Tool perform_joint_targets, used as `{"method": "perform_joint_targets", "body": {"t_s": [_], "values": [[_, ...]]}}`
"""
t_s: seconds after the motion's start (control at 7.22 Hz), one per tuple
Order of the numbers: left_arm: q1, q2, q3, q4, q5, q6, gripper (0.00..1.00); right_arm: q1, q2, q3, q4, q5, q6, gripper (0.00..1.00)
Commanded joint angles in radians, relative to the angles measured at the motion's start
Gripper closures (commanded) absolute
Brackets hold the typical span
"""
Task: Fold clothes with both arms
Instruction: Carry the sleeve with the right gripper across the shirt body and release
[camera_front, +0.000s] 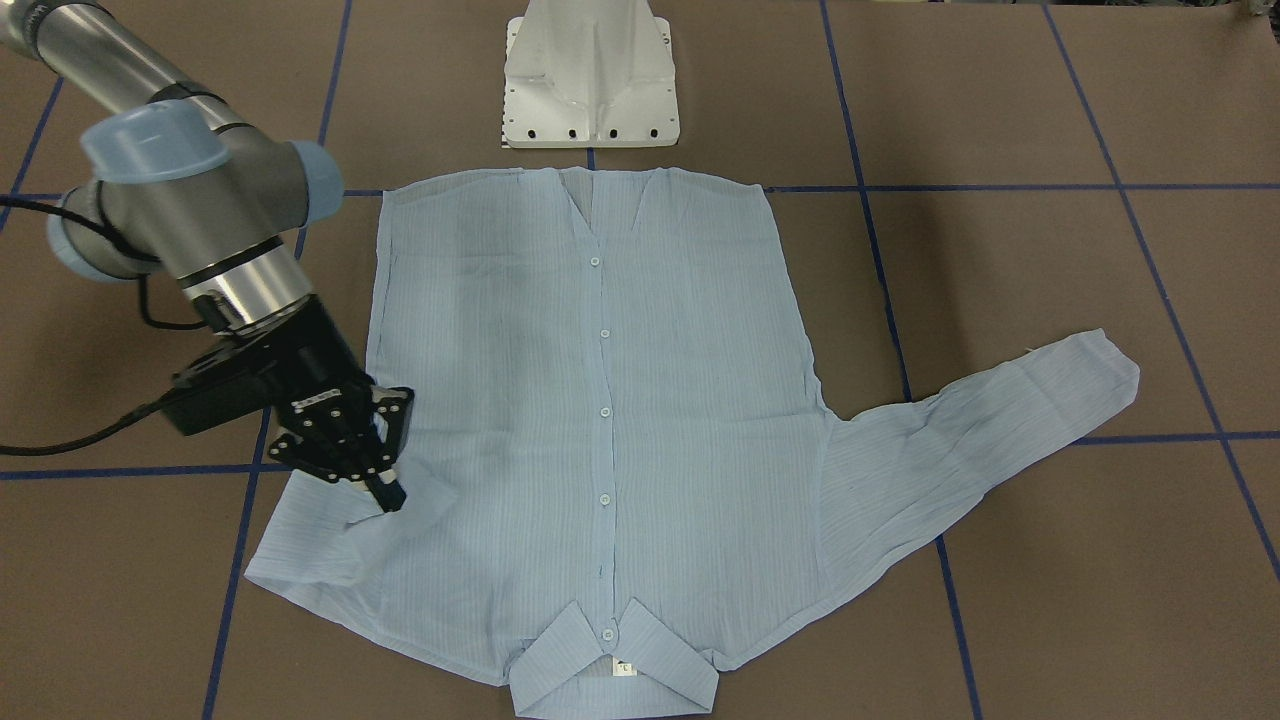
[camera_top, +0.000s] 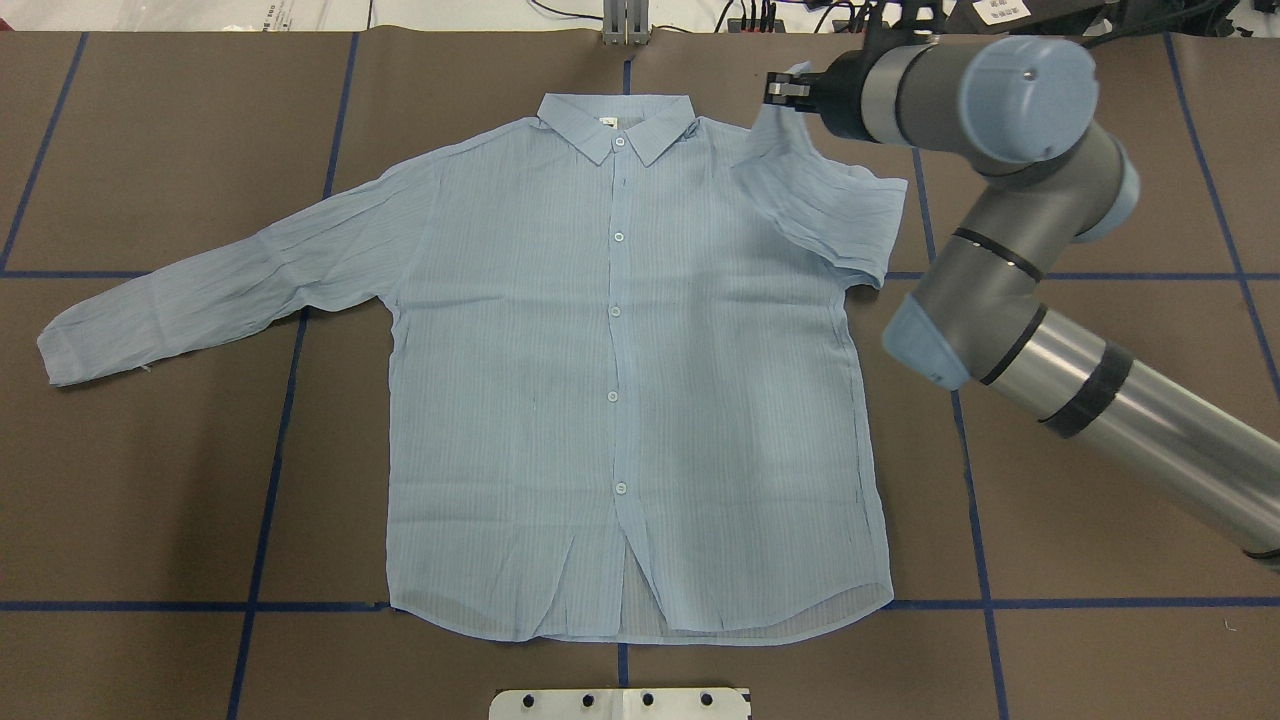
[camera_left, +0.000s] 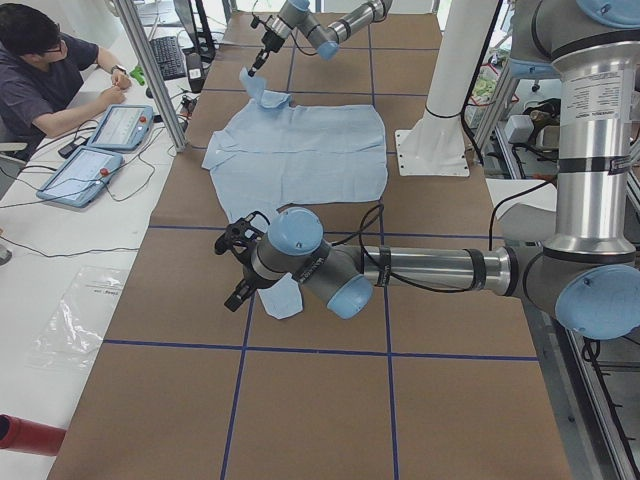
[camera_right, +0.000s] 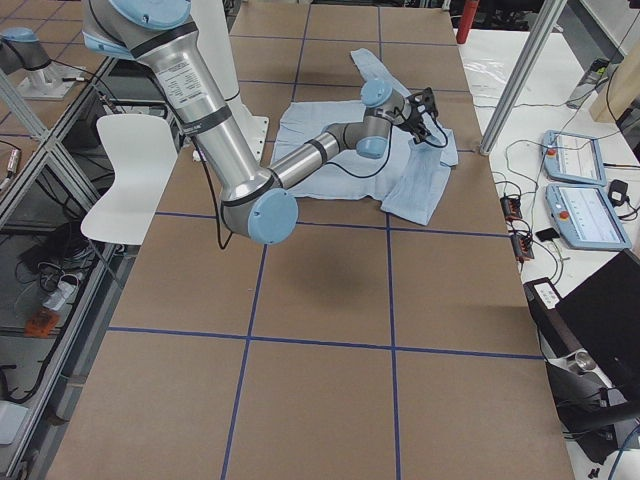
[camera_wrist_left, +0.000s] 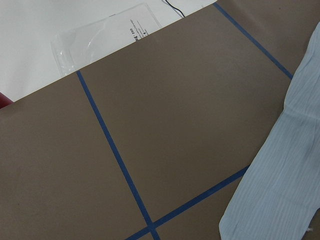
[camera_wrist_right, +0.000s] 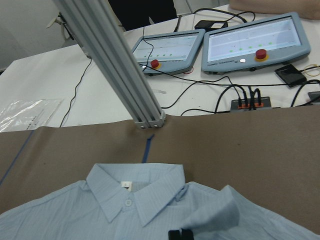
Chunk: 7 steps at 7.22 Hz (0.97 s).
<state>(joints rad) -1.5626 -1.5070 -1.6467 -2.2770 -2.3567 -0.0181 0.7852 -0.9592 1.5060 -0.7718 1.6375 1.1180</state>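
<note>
The light blue striped shirt (camera_top: 620, 380) lies flat and buttoned on the brown table, collar (camera_top: 615, 125) on the far side from the robot. My right gripper (camera_top: 785, 90) is shut on the end of the right sleeve (camera_top: 830, 210), which is lifted and doubled over the shoulder; the same grasp shows in the front-facing view (camera_front: 388, 490). The left sleeve (camera_top: 200, 290) lies stretched out flat. My left gripper (camera_left: 235, 275) hovers near that sleeve's cuff (camera_left: 280, 298). It shows only in the exterior left view, and it is wide open.
The white pedestal base (camera_front: 590, 80) stands at the robot's edge near the shirt's hem. An aluminium post (camera_wrist_right: 115, 65) rises beyond the collar. A person sits at a side bench with teach pendants (camera_left: 100, 140). A plastic bag (camera_wrist_left: 105, 35) lies off the table's end.
</note>
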Motion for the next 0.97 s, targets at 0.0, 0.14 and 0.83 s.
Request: {"method": "perform_joint_targets", "body": {"t_s": [0.0,0.14,0.83], "values": [[-0.002,0.011,-0.002,0.002,0.002,-0.01,0.0,-0.168,0.133,-0.07,-0.015,-0.163,0.012,1.0],[-0.008,0.014,-0.005,0.001,0.004,-0.01,0.0,-0.241,0.201,-0.132,-0.012,-0.254,0.017,1.0],[-0.01,0.014,-0.005,-0.002,0.004,-0.019,0.0,-0.348,0.292,-0.236,-0.085,-0.309,0.066,0.0]]}}
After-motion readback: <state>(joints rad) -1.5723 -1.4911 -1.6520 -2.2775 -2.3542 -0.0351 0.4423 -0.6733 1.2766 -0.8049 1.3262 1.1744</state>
